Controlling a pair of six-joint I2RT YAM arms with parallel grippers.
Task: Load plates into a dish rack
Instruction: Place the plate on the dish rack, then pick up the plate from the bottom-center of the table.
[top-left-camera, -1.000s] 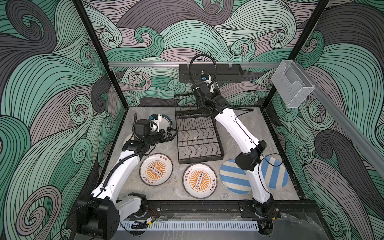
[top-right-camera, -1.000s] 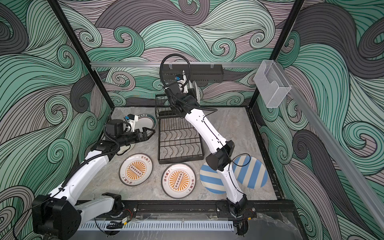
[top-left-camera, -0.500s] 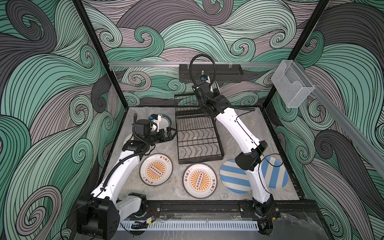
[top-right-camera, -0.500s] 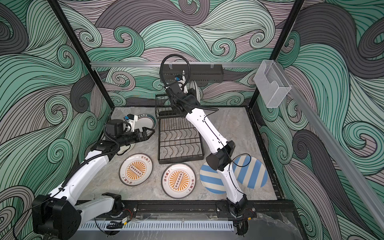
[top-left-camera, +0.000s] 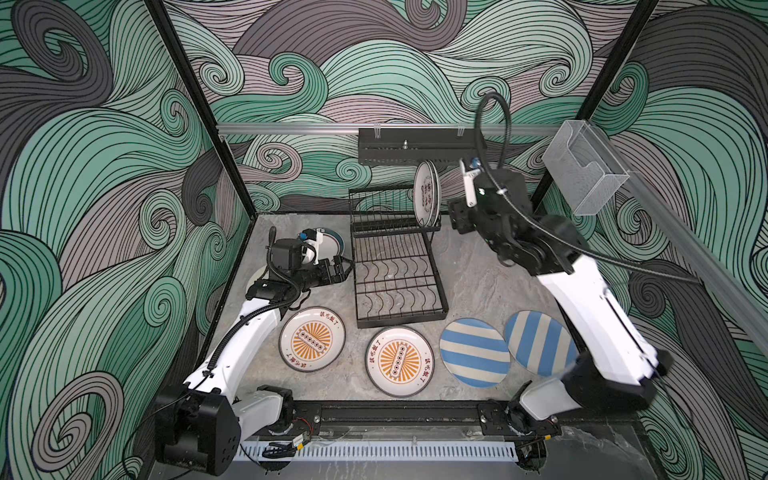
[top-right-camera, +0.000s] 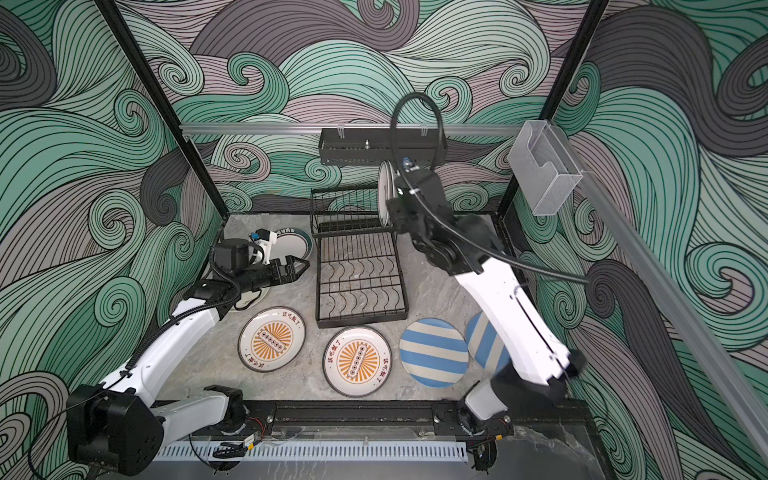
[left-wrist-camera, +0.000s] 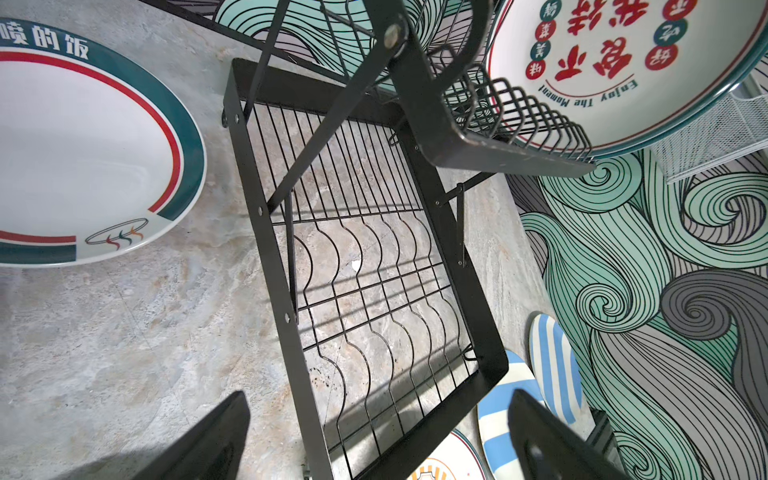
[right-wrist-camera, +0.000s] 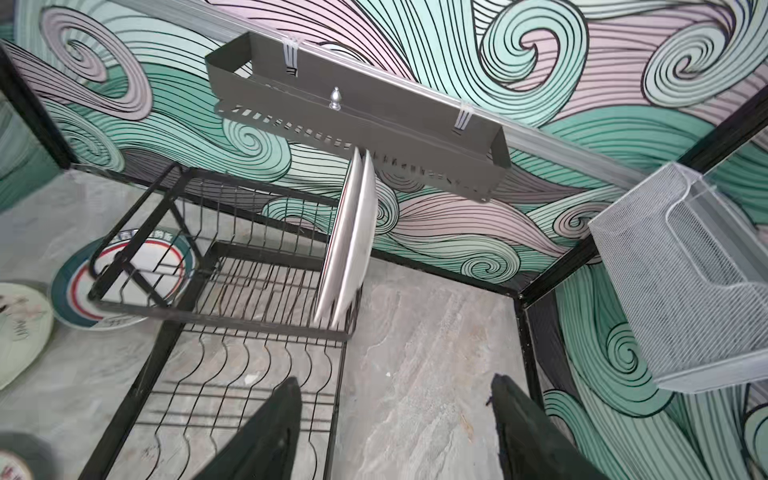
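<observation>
The black wire dish rack (top-left-camera: 395, 266) (top-right-camera: 359, 286) stands mid-table. Two whitish plates (top-left-camera: 426, 193) (right-wrist-camera: 353, 241) stand upright in the right end of its upper tier; the nearer one bears red characters (left-wrist-camera: 623, 70). My right gripper (top-left-camera: 457, 216) (right-wrist-camera: 395, 380) hangs open and empty just right of them. My left gripper (top-left-camera: 343, 269) (left-wrist-camera: 376, 399) is open and empty at the rack's left edge, beside the flat teal-rimmed plate (top-left-camera: 332, 245) (left-wrist-camera: 83, 158). Two orange-sunburst plates (top-left-camera: 311, 338) (top-left-camera: 400, 360) and two blue striped plates (top-left-camera: 473, 353) (top-left-camera: 536, 343) lie in front.
A black perforated shelf (top-left-camera: 415, 145) (right-wrist-camera: 357, 120) hangs on the back wall just above the racked plates. A silver wire-mesh box (top-left-camera: 586, 170) (right-wrist-camera: 685, 291) is fixed to the right rail. Another whitish plate (right-wrist-camera: 20, 324) lies partly under my left arm.
My right gripper has opened, let go of a plate in the upper tier and drawn back to the right of the rack. The left arm has not moved.
</observation>
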